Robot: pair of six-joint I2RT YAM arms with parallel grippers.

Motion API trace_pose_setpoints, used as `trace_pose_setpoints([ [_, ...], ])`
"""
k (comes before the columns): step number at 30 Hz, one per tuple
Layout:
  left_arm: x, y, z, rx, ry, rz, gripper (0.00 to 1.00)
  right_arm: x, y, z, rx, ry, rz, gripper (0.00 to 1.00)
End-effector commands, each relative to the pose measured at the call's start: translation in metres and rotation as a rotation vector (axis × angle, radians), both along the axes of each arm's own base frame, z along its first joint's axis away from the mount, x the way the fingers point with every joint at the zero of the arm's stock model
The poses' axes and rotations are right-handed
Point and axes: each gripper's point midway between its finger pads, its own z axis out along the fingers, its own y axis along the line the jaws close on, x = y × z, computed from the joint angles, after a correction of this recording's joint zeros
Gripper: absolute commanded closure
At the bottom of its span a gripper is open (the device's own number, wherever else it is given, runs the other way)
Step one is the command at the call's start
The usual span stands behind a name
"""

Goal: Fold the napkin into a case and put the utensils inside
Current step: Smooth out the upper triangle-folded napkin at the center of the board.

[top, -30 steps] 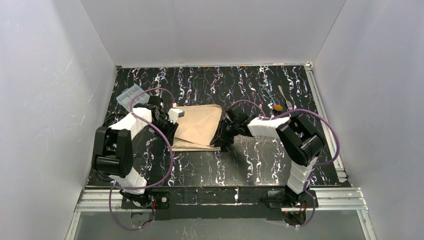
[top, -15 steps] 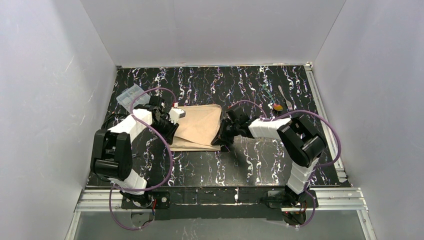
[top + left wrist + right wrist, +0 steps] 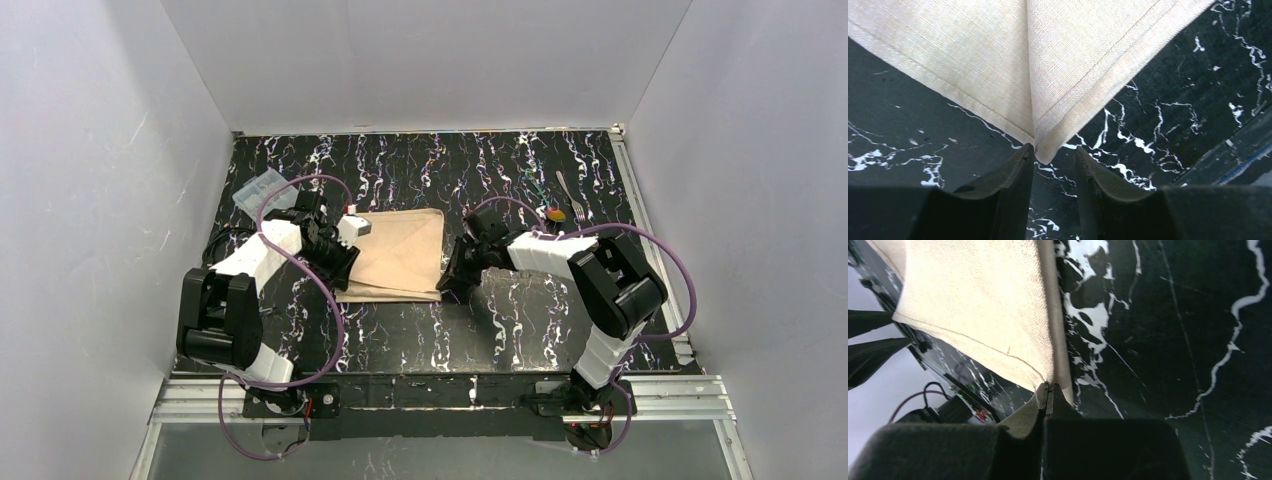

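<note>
Tan-beige napkin lying folded on the surface, one corner pinched tight in the right fingers, likely for the next fold; left fingers narrowly parted at another corner, holding nothing; fork and spoon waiting at far right.

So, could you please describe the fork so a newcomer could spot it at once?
Look at the black marbled table and follow it to the far right corner, near the metal rail. The fork lies there beside the spoon. It is thin, all silver, unlike the spoon with its orange-yellow bowl.
</note>
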Motion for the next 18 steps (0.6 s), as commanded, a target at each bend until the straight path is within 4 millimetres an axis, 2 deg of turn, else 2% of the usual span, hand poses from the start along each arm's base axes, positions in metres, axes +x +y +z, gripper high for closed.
trace_pose_setpoints([
  [1, -0.012, -0.015, 0.021, -0.087, 0.036, -0.03, 0.64, -0.003, -0.009, 0.009, -0.034, -0.012, 0.06, 0.99],
  [6, -0.022, -0.03, 0.045, -0.181, 0.095, -0.081, 0.62, 0.003, -0.01, 0.01, -0.054, -0.022, 0.095, 0.99],
  [11, -0.022, -0.031, 0.052, -0.183, 0.123, -0.095, 0.61, 0.009, -0.007, 0.012, -0.062, -0.035, 0.115, 0.99],
  [15, -0.011, -0.027, 0.039, -0.147, 0.1, -0.049, 0.62, 0.01, -0.008, 0.012, -0.071, -0.036, 0.126, 0.99],
  [18, -0.008, -0.02, 0.018, -0.101, 0.097, -0.02, 0.64, 0.01, -0.011, 0.01, -0.083, -0.033, 0.134, 0.99],
])
